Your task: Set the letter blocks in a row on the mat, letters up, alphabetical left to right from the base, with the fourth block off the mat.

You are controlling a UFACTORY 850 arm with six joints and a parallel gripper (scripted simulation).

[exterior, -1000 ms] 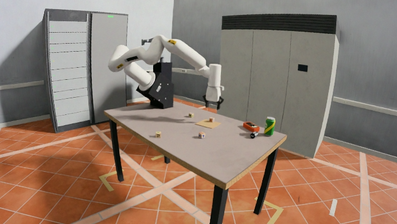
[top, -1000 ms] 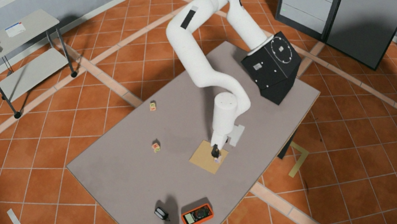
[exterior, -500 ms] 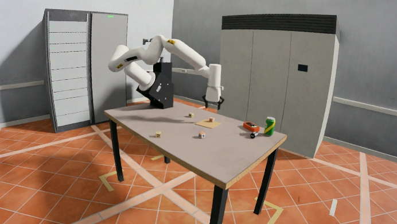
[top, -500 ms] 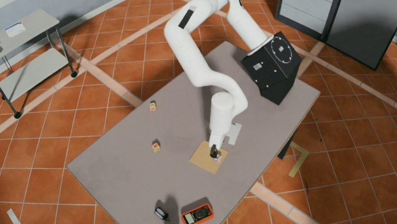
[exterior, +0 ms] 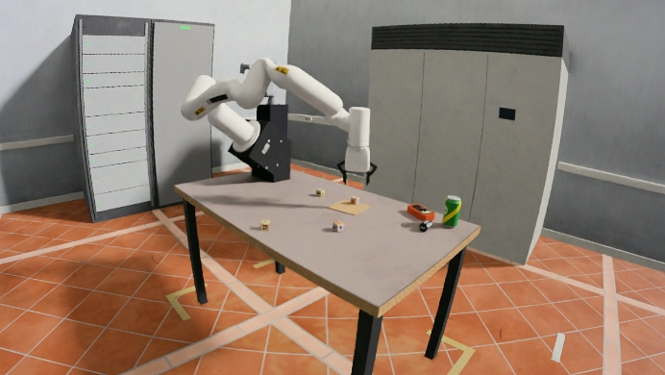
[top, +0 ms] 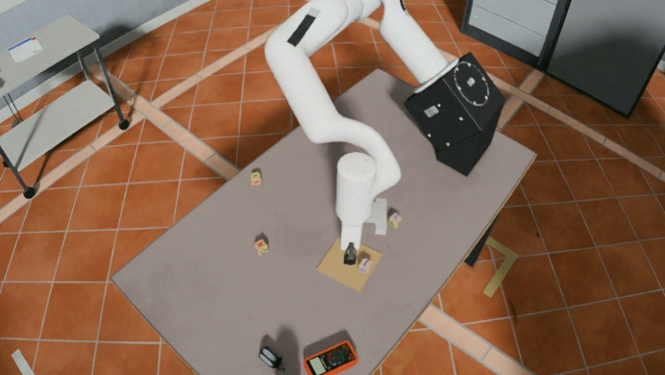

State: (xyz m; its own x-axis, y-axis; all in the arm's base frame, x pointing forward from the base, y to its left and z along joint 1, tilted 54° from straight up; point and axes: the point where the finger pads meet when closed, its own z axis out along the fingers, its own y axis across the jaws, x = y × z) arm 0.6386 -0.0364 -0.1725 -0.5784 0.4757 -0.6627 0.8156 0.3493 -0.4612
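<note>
A tan mat (top: 349,266) (exterior: 349,207) lies on the grey table. One block with purple marks (top: 364,264) (exterior: 355,200) sits on the mat near its right edge. My gripper (top: 350,253) (exterior: 357,174) is open and empty, raised well above the mat and apart from that block. A block with green marks (top: 394,220) (exterior: 320,192) lies off the mat toward the robot's base. A block with red marks (top: 260,246) (exterior: 338,226) and a block with green and red marks (top: 256,178) (exterior: 264,224) lie off the mat on the table's left side.
An orange multimeter (top: 331,359) (exterior: 420,212) and a small black object (top: 270,357) (exterior: 424,226) lie at the table's near edge. A green can (exterior: 451,211) stands beside them. The black robot base (top: 455,112) sits at the far corner.
</note>
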